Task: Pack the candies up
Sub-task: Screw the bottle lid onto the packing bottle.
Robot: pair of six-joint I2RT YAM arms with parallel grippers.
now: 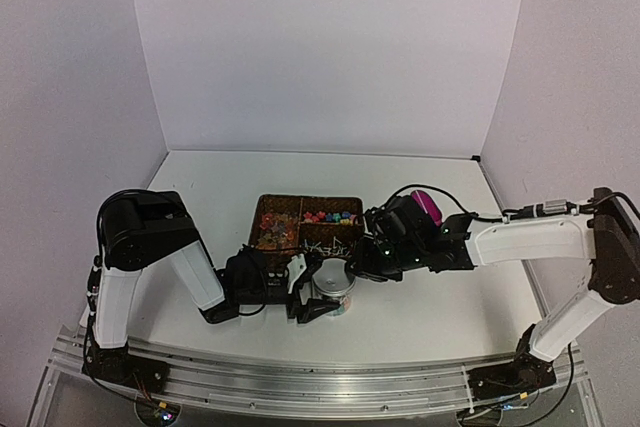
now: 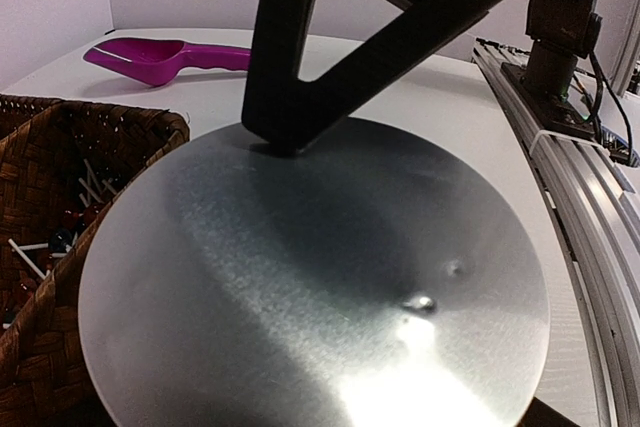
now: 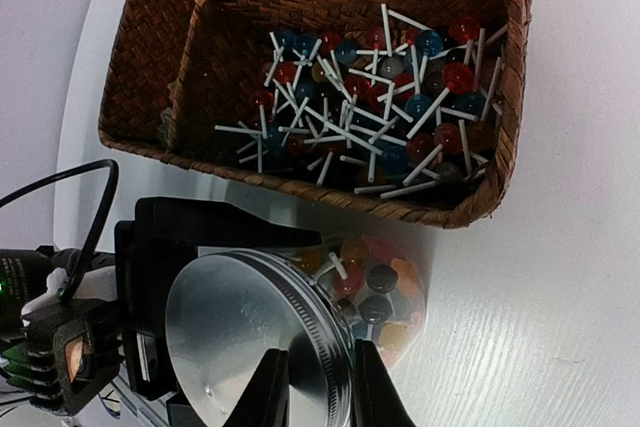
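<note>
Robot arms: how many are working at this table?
2. The left arm reaches from the left to the jar; the right arm reaches from the right toward its lid. None seem hidden.

Both arms have smooth white shells on the long links and black, blocky housings at the joints: the left arm (image 1: 150,232) at lower left of the top view, the right arm (image 1: 530,237) at the right. A thin black cable (image 1: 450,197) loops above the right arm's dark wrist. The left gripper (image 1: 312,295) is mostly black; its finger (image 2: 330,47), seen from the left wrist, is a matte triangle with a triangular hole. The right gripper (image 3: 320,387) ends in two narrow black fingertips (image 3: 271,392) at the bottom edge of its view.
</note>
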